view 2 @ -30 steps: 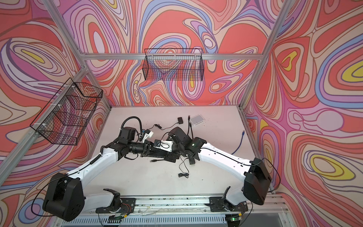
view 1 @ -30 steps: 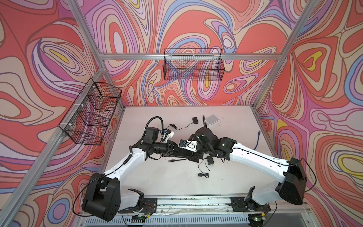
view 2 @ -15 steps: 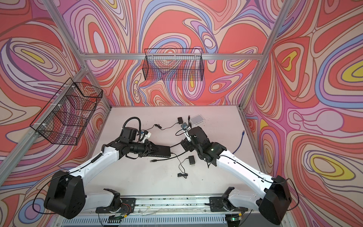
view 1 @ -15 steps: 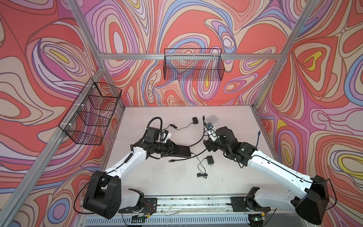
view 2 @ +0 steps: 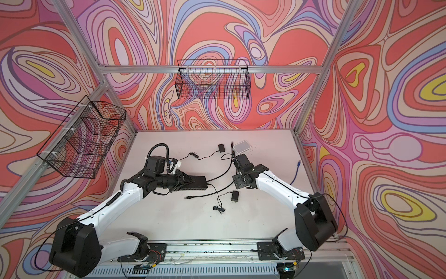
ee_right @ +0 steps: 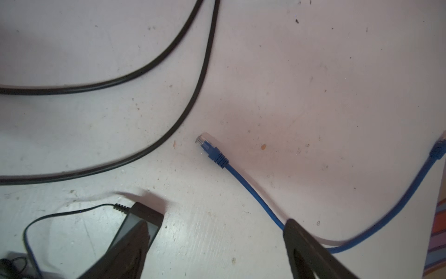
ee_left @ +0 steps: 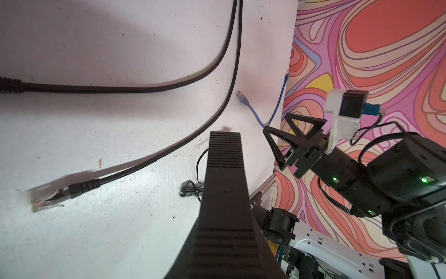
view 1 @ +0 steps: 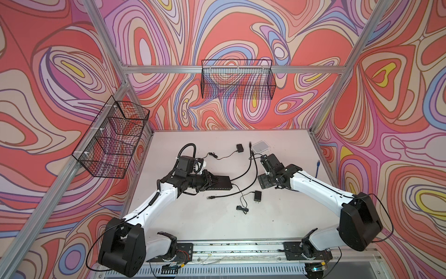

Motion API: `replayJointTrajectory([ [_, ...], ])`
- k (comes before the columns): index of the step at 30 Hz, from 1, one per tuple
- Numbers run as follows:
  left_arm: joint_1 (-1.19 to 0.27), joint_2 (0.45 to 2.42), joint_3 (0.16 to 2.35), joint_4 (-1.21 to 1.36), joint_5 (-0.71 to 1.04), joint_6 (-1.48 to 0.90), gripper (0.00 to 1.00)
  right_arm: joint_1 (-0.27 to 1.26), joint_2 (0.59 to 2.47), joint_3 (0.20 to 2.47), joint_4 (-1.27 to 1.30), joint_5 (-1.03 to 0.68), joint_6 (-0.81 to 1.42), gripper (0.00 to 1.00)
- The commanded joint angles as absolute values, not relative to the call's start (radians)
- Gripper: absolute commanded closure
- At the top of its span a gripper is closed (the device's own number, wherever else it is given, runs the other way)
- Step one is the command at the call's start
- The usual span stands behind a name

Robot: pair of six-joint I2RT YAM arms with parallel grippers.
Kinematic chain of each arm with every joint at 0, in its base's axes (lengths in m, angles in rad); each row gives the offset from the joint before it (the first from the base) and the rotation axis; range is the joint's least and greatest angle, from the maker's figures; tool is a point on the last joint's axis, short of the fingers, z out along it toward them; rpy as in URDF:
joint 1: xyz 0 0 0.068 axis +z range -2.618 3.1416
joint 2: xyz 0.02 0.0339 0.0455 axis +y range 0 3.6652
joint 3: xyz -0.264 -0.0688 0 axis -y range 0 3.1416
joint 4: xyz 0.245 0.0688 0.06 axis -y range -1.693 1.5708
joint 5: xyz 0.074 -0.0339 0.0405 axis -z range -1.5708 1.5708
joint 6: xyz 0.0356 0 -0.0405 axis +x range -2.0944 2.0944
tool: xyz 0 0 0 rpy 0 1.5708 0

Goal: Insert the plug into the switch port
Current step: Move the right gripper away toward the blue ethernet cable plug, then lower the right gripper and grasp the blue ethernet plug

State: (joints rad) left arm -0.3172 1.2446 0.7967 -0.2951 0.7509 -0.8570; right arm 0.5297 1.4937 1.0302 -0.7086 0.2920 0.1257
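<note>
My left gripper (view 1: pixel 212 182) is shut on one end of the black switch (view 1: pixel 220 183) (ee_left: pixel 225 183) and holds it raised over the table, pointing right. A black cable's clear-tipped plug (view 1: pixel 210 197) (ee_left: pixel 47 199) lies loose on the table beside the switch. A second black cable (ee_left: pixel 144 89) runs off toward the switch's far end, and its plug is hidden. My right gripper (view 1: pixel 265 176) (ee_left: pixel 275 121) (ee_right: pixel 217 222) hovers open and empty to the right of the switch. Below it lies a blue cable's plug (ee_right: pixel 208 147) (ee_left: pixel 241 96).
A black power adapter (view 1: pixel 257 196) (ee_right: pixel 142 217) with a thin cord lies near the right gripper. Another adapter (view 1: pixel 239 147) and a white box (view 1: pixel 259 146) sit at the back. The blue cable (view 1: pixel 317 169) runs along the right wall. Wire baskets (view 1: pixel 113 137) hang on the walls.
My right gripper has drawn away from the switch, to the right and toward the back, staying open. The left gripper and the switch have barely moved.
</note>
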Motion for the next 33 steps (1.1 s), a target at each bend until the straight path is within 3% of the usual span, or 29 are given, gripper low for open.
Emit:
replayJointTrajectory([
  [1,-0.316,1.217,0.79,-0.27,0.747,-0.868,0.91,0.494,1.551,1.057,-0.751,0.344,0.097,0.1],
  [33,-0.288,1.17,0.767,-0.279,0.763,-0.859,0.91,0.414,1.816,1.07,-0.588,0.201,-0.018,0.36],
])
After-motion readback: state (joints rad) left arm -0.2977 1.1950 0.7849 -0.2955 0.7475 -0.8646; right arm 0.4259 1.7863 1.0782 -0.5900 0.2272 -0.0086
